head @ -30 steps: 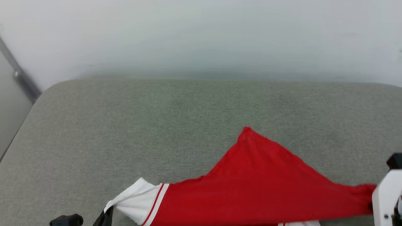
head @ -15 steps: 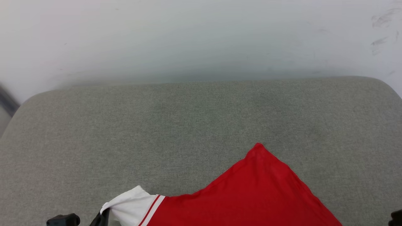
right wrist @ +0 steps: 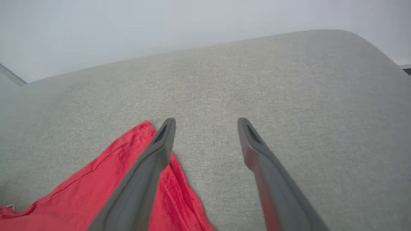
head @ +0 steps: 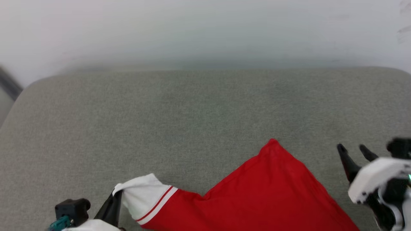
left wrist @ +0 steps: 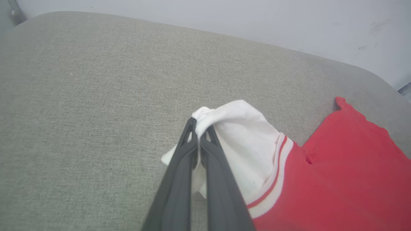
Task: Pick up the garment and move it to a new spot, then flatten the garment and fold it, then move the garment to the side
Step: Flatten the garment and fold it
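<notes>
At the near edge of the grey upholstered pad (head: pixel 192 122), toward its left corner, the left gripper (head: pixel 117 194) has its two dark fingers pressed together on a bunched fold of the garment's white sleeve (head: pixel 141 195). The left wrist view shows this close up: the left gripper's (left wrist: pixel 200 126) jaws are pinched tight, with white cloth squeezed between the tips and the sleeve (left wrist: pixel 244 134) lifted into a small hump over them. A red-and-white striped trim (head: pixel 157 205) joins the sleeve to the red body.

The garment (head: pixel 273 192) lies along the pad's near edge, from that sleeve across to the right. Its red cloth rises to one pointed corner aimed at the far edge. No lettering or number can be seen on the side that shows.

Toward the near right corner, the right gripper (head: pixel 351 148) stands with its jaws spread wide and nothing between them. In the head view it sits apart from the red cloth, to its right. In the right wrist view, the right gripper (right wrist: pixel 206 122) frames bare pad between its fingers. One finger crosses in front of the garment's (right wrist: pixel 112 179) red edge near the pointed corner; whether it touches the cloth cannot be told.

Farther back the pad runs bare to its rounded far edge, which meets a pale wall (head: pixel 205 32).
</notes>
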{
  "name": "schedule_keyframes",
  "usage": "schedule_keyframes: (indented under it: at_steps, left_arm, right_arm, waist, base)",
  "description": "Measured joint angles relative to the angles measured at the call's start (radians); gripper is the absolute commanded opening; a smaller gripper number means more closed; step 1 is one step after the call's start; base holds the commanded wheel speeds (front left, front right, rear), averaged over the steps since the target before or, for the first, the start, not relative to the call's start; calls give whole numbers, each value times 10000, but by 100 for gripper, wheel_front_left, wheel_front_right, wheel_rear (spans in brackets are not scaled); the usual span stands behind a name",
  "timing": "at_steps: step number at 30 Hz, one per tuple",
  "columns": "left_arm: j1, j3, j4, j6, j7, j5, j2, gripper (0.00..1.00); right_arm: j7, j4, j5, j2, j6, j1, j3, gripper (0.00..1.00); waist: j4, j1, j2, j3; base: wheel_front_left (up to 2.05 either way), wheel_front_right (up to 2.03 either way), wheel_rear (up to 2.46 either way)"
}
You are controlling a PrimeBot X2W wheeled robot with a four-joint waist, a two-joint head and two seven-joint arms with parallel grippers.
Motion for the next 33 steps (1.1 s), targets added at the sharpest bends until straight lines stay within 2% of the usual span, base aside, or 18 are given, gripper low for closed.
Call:
schedule_keyframes:
  at_steps: [3,6,8,12,15,23,24,26,27,29,30,33]
  left_arm:
    - [-369,-96,-58,-104,4,81,-58,0]
    - [-802,-163,-42,-280,0,161,-102,0]
    - [-1136,-186,13,-407,-79,174,-188,0]
    - [-1726,-267,282,-713,-236,240,-385,0]
    - [-2114,-307,445,-899,-410,267,-523,0]
    - [-2602,-424,991,-1262,-658,226,-863,0]
    - [-2602,-424,1078,-1266,-658,215,-886,0]
    - [-2612,-412,1200,-1279,-663,163,-895,0]
    - [-2631,-407,1254,-1281,-671,157,-895,0]
    - [-2668,-397,1421,-1323,-694,157,-884,0]
    - [-2687,-359,1499,-1304,-704,163,-796,0]
    - [-2858,-247,1496,-1246,-652,247,-577,0]
  right_arm:
    - [1375,428,263,-523,0,-1152,957,100]
    - [3279,637,510,-1103,0,-2216,1914,100]
    - [4485,633,623,-1373,0,-2888,2399,100]
    - [6161,644,675,-1653,2,-3880,3281,100]
    - [6734,886,706,-1774,4,-4389,3904,100]
    - [7005,2343,1402,-1801,0,-4827,4846,100]
    - [7035,2452,1511,-1818,0,-4887,4915,74]
    - [7081,2644,1659,-1850,0,-5030,5041,14]
    - [7079,2748,1753,-1845,0,-5081,5074,0]
    - [6928,3049,1998,-1812,-2,-5158,5177,0]
    - [6391,3283,2069,-1737,0,-5160,5288,0]
    - [5710,3465,1891,-1680,0,-5192,5348,0]
  waist:
    - [153,1,0,307]
    - [344,1,0,679]
    - [479,1,0,964]
    - [785,2,0,1543]
    - [1020,2,0,1949]
    - [1533,2,0,2691]
    - [1561,2,0,2728]
    - [1555,2,0,2741]
    - [1539,2,0,2723]
    - [1484,2,0,2592]
    - [1404,2,0,2380]
    - [1294,2,0,2089]
  base:
    - [0,0,0]
    - [0,0,0]
    - [0,0,0]
    - [0,0,0]
    - [0,0,0]
    - [0,0,0]
    - [0,0,0]
    - [0,0,0]
    - [0,0,0]
    - [0,0,0]
    - [0,0,0]
    - [0,0,0]
